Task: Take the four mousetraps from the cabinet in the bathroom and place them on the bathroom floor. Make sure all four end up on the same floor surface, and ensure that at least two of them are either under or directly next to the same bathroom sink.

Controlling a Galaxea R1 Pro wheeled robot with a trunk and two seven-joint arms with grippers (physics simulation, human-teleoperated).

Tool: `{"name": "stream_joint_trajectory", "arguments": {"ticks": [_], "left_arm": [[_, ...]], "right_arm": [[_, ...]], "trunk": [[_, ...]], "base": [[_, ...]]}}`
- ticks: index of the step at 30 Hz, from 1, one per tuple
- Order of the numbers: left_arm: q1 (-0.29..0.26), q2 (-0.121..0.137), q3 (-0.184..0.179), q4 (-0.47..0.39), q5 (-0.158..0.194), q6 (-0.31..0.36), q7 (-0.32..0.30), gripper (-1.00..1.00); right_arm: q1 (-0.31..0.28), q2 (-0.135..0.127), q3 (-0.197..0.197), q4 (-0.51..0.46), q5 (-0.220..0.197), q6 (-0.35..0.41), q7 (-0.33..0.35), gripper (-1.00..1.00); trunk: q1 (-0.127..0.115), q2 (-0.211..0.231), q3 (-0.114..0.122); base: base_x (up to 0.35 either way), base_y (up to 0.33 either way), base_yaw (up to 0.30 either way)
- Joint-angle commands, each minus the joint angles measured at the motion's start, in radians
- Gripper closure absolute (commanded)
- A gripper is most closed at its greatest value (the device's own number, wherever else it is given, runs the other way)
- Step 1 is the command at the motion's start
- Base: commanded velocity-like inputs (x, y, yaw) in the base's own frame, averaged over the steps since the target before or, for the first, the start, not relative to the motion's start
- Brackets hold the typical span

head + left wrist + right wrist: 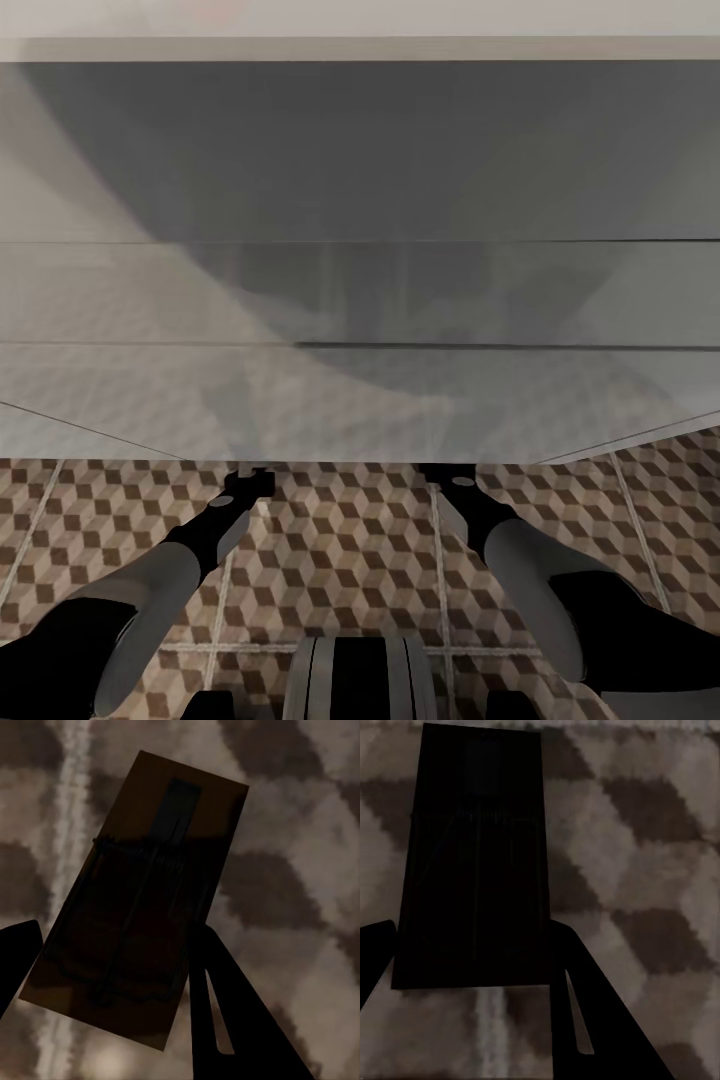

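Ahead in the head view, filling the upper part: the long white sink, seen from above and close, its front spanning the full width. Beneath it, the bathroom floor with cube-patterned tiles and pale grout lines. Both arms reaching forward and down under the near edge of the sink, left gripper and right gripper just at that edge, well apart from each other.

In the left wrist view, a mousetrap between the dark fingers, a tan-brown slab with wire spring and bar on top, long axis running away from the wrist and tilted a little against the fingers' line, near end sitting between the jaws. Jaws narrow and apparently closed on the slab's near end. Floor close behind it, blurred; touching or just above, cannot tell.

In the right wrist view, a second mousetrap, very dark, long axis nearly in line with the right fingers, near end likewise between narrow jaws, seemingly gripped. Tiled floor close behind.

Judged step: setting both traps down under the sink. Coming move likely a short lowering and a release, each trap already lying ahead of its own jaws, neither arm needing to cross.
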Motion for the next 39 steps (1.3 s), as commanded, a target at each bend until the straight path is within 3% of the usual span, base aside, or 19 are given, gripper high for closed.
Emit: {"name": "stream_joint_trajectory", "arguments": {"ticks": [1,21,39], "left_arm": [[-0.001,0.002,-0.009,0.001,0.01,-0.004,0.005,1.0],[-0.001,0.007,-0.008,0.005,0.011,-0.001,0.005,1.0],[-0.001,0.006,-0.008,0.005,0.011,0.0,0.005,1.0]], "right_arm": [[-0.001,0.001,0.006,0.001,-0.004,-0.001,-0.005,1.0],[-0.001,0.002,0.008,0.0,-0.003,-0.003,-0.006,1.0],[-0.001,-0.001,0.006,0.0,-0.008,0.055,0.008,1.0]], "trunk": [[0.0,0.0,0.0],[0.0,0.0,0.0],[0.0,0.0,0.0]], "base": [[0.0,0.0,0.0],[0.0,0.0,0.0],[0.0,0.0,0.0]]}}
